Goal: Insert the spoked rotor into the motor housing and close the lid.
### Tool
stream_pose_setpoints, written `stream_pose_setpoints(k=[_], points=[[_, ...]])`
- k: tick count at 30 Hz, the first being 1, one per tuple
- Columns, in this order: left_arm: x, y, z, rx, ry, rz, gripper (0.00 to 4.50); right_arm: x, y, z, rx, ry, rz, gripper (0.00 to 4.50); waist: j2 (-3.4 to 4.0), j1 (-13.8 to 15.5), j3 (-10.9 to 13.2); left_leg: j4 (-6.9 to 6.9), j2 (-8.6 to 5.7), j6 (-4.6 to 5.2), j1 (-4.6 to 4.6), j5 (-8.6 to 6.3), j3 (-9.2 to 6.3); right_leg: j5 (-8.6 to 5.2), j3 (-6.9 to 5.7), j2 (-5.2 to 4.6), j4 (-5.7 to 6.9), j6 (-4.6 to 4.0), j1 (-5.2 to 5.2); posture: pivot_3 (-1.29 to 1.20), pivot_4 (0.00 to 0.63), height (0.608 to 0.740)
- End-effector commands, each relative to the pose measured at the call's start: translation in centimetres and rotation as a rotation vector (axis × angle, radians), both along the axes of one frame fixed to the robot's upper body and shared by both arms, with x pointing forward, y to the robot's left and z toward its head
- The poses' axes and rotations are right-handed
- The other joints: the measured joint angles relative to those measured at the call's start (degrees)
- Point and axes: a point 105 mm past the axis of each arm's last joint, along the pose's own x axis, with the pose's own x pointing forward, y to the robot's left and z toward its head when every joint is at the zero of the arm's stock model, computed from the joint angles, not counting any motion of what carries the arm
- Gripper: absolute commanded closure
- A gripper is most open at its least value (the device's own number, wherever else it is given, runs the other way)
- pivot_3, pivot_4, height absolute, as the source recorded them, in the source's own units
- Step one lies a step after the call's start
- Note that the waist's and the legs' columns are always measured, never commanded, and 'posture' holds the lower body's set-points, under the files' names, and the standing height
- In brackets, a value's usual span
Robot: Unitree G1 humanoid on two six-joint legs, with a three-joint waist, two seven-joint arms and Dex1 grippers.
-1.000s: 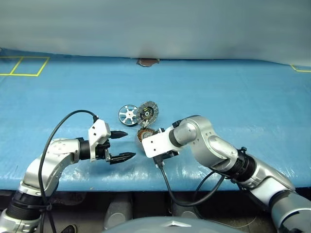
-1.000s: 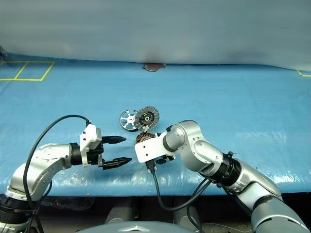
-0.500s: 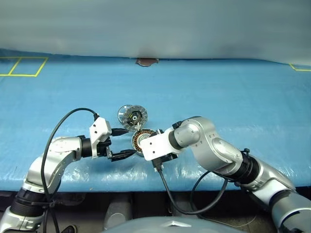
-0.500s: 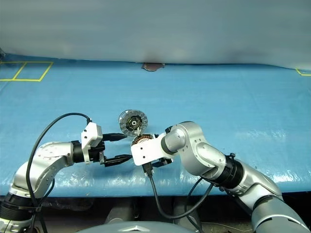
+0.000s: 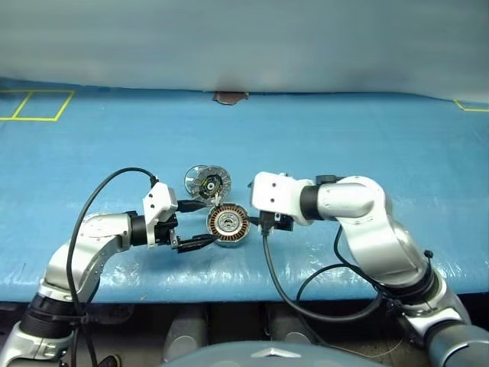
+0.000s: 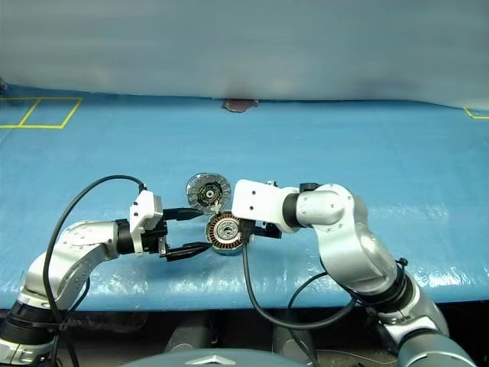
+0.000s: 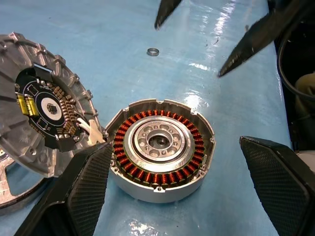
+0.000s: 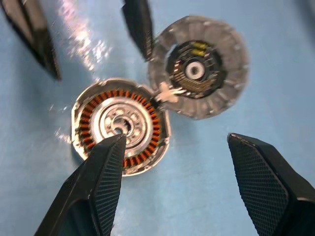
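On the blue table (image 5: 382,138): one motor housing (image 5: 228,223) (lid (image 5: 208,183) open), one spoked rotor (image 7: 10,184).

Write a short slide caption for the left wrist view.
Open left gripper flanks the motor housing, its lid open.

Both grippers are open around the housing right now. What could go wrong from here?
1. The lid leans over the spoked rotor, so reaching for the rotor may knock the lid or strain its link to the motor housing.
2. The left gripper straddles the housing, open, with nothing held; closing carelessly could scrape the copper windings.
3. A small loose ring lies on the blue table near the right gripper and could be swept away.
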Motion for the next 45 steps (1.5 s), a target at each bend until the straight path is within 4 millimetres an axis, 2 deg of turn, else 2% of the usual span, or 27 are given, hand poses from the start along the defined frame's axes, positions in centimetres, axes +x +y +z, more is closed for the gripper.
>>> stream_pose_setpoints(k=[1,4,9,11,13,19,23,32,45], points=[[-0.4,-1.3,1.0,-0.039,-0.023,-0.055,0.00,1.1,-3.5,2.6,0.268,-0.075,-0.272,1.04,0.00,0.21,0.00,-0.02,-0.01,0.00,-0.01,0.00,0.00,0.00,0.00,0.00,0.00,0.00,0.00,0.00,0.150,0.740],[-0.3,-1.7,1.1,-0.052,-0.016,-0.068,0.00,1.5,-6.4,2.3,0.423,-0.075,-0.491,1.04,0.00,0.43,0.00,-0.02,-0.03,0.00,-0.02,0.00,0.01,0.00,0.02,-0.01,-0.03,0.02,0.01,0.00,0.150,0.740],[0.0,-2.2,1.3,-0.069,-0.018,-0.090,0.00,1.3,-11.5,-1.3,0.450,-0.050,-0.824,1.04,0.01,0.46,0.00,-0.02,-0.02,0.00,0.01,0.00,0.10,0.00,0.08,-0.01,-0.01,0.00,-0.01,0.00,0.150,0.740],[0.0,-2.4,1.4,-0.071,-0.018,-0.097,0.00,1.1,-12.9,-2.6,0.432,-0.061,-0.909,1.04,0.01,0.27,0.00,-0.02,0.00,0.00,0.01,0.00,0.15,0.00,0.11,-0.01,0.00,0.00,-0.03,0.00,0.150,0.740],[0.1,-2.5,1.3,-0.071,-0.016,-0.103,0.00,0.9,-13.4,-4.1,0.453,-0.026,-0.958,1.04,0.02,-0.05,0.00,-0.03,0.02,0.00,0.02,0.00,0.16,0.00,0.11,0.00,0.00,0.00,-0.02,0.00,0.150,0.740],[0.4,-3.0,1.0,-0.066,-0.021,-0.109,0.00,1.6,-13.1,-6.5,0.485,0.028,-0.980,1.04,0.02,-0.27,0.00,-0.02,0.03,0.01,0.07,0.00,0.24,0.00,0.19,0.00,0.01,0.00,-0.02,0.00,0.150,0.740],[0.1,-3.2,1.0,-0.072,-0.017,-0.112,0.00,1.9,-12.6,-7.5,0.501,0.073,-0.967,1.04,0.02,-0.14,0.00,-0.03,0.02,0.02,0.04,-0.01,0.24,0.00,0.19,0.00,-0.01,0.00,-0.02,0.00,0.150,0.740],[0.1,-3.0,0.7,-0.068,-0.023,-0.092,0.00,3.2,-13.4,-8.5,0.517,0.097,-0.984,1.04,0.02,-0.18,0.00,-0.02,0.02,0.04,0.05,-0.02,0.25,-0.01,0.20,0.00,-0.01,0.00,-0.02,0.00,0.150,0.740],[0.2,-2.8,0.7,-0.068,-0.035,-0.064,0.00,5.3,-13.0,-9.3,0.574,0.146,-0.968,1.04,0.02,-0.14,0.00,-0.04,0.02,0.05,0.03,-0.02,0.26,0.00,0.22,0.02,-0.02,0.00,-0.03,0.00,0.150,0.740]])
